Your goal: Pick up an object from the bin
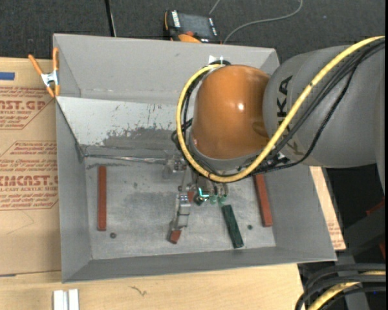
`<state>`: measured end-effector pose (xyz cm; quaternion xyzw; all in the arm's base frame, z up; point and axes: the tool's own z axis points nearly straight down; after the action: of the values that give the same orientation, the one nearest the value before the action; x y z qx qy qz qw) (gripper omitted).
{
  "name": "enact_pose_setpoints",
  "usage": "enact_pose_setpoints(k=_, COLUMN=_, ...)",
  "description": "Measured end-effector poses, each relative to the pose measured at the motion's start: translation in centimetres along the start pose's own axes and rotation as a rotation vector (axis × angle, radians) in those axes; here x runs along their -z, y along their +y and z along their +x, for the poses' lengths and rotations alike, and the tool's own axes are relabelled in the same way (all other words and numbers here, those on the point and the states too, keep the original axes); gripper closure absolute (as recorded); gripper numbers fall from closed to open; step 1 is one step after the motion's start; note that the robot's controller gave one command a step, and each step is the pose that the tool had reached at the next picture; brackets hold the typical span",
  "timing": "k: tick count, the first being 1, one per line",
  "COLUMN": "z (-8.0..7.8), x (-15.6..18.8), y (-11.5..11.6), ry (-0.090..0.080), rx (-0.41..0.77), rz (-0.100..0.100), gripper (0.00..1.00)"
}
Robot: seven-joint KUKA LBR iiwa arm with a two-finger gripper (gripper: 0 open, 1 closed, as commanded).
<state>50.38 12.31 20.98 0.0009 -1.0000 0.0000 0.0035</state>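
Bin (140, 206) holds three brown bars (101, 197) and one green bar (232, 227).

Clear: grey metal bin floor (139, 202) between reddish-brown stick (101, 197), left, and partly hidden reddish-brown stick (178, 219), centre. Blocked: right side, by dark green bar (232, 226), third reddish-brown stick (264, 200).

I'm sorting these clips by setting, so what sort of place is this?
Probably a robotics lab's grasping test cell: a grey KUKA arm hangs over a grey metal bin, which holds a few loose pieces, such as a reddish-brown stick and a dark green bar.
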Motion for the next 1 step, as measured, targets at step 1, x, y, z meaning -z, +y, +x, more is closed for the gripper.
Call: enact_pose_setpoints(k=1, z=0.58, x=-8.53, y=-8.79, ry=-0.001, rx=0.210, rz=0.001, gripper=0.00)
